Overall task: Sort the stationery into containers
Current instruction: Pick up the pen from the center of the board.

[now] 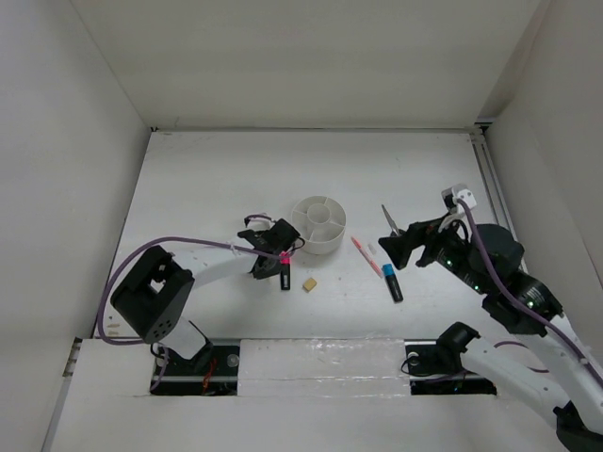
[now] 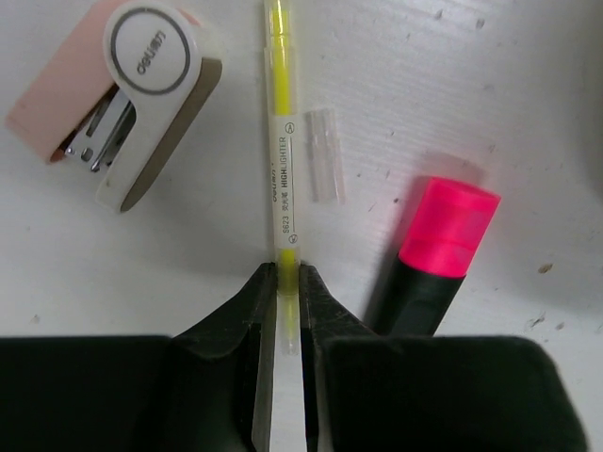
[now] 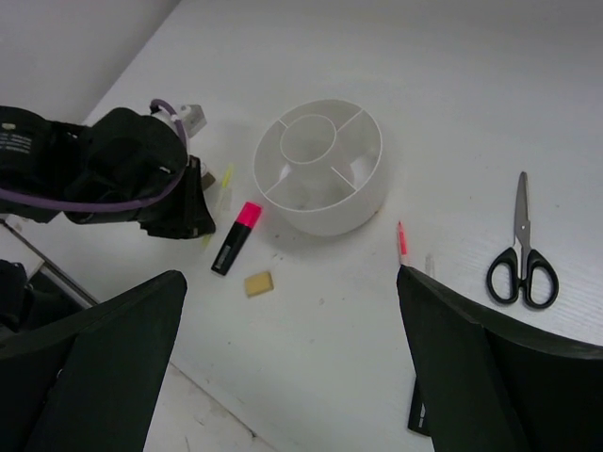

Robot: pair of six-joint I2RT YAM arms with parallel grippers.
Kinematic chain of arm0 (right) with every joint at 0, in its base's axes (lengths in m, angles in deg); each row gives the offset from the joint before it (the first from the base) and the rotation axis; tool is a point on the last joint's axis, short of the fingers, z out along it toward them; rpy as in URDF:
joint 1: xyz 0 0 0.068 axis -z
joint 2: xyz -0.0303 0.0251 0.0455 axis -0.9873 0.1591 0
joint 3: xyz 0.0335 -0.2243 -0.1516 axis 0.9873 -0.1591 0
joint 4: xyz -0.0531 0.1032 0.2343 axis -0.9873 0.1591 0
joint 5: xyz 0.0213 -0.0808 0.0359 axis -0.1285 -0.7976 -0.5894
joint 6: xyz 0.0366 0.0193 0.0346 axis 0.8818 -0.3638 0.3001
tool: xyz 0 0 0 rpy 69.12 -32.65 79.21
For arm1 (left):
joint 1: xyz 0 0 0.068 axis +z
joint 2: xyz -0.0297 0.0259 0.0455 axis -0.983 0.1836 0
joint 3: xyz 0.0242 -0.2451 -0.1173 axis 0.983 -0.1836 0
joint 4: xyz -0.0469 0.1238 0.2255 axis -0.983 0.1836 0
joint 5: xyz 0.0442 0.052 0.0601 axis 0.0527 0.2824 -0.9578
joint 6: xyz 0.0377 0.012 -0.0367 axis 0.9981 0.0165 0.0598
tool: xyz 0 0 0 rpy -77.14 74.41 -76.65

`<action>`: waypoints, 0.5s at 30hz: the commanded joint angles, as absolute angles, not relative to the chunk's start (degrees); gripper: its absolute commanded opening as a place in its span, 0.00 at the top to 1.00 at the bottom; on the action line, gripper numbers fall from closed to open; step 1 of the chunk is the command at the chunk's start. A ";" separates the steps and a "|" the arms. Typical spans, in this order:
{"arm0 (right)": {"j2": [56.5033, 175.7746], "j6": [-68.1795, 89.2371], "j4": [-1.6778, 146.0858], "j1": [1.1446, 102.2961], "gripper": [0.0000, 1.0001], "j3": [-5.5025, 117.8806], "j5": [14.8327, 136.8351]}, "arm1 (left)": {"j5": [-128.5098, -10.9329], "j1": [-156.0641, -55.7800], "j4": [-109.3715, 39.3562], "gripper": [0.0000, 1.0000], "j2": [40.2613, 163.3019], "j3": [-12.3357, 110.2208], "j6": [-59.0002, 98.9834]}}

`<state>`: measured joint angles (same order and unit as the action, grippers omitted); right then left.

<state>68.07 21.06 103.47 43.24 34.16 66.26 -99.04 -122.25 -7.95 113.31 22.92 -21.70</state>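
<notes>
My left gripper [image 2: 287,294] is shut on the near end of a thin yellow pen [image 2: 282,141], which runs straight away from the jaws over the table. A pink-capped black marker [image 2: 438,247] lies just to the right of it, with a small clear piece [image 2: 324,155] between them. From above, the left gripper [image 1: 273,247] sits just left of the round white organizer [image 1: 318,247]. Beside the marker lies a tan eraser [image 1: 309,282]. My right gripper [image 3: 292,367] hangs open above the table. A pink pen [image 3: 402,241] and black-handled scissors [image 3: 521,254] lie beyond it.
A pink and white mini stapler [image 2: 132,94] lies left of the yellow pen. A blue-capped black marker [image 1: 391,281] rests under the right arm. White walls close in the table on the left, back and right.
</notes>
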 commanded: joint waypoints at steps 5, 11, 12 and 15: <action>72.32 21.03 93.94 42.70 0.00 27.06 68.02 | -101.80 -123.72 4.35 1.00 110.84 26.34 -23.10; 79.52 22.87 91.13 43.31 0.00 24.94 64.95 | -101.27 -124.77 4.98 1.00 105.67 27.39 -21.87; 80.66 22.87 90.60 43.84 0.01 24.33 64.94 | -100.75 -125.30 4.98 1.00 105.13 27.40 -21.34; 85.76 22.87 90.07 45.07 0.05 24.32 63.54 | -100.75 -126.96 4.98 1.00 103.29 27.40 -20.72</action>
<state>83.26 22.06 95.33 43.81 24.52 65.84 -99.50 -125.40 2.52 106.03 25.63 -21.20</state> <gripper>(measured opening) 0.957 0.071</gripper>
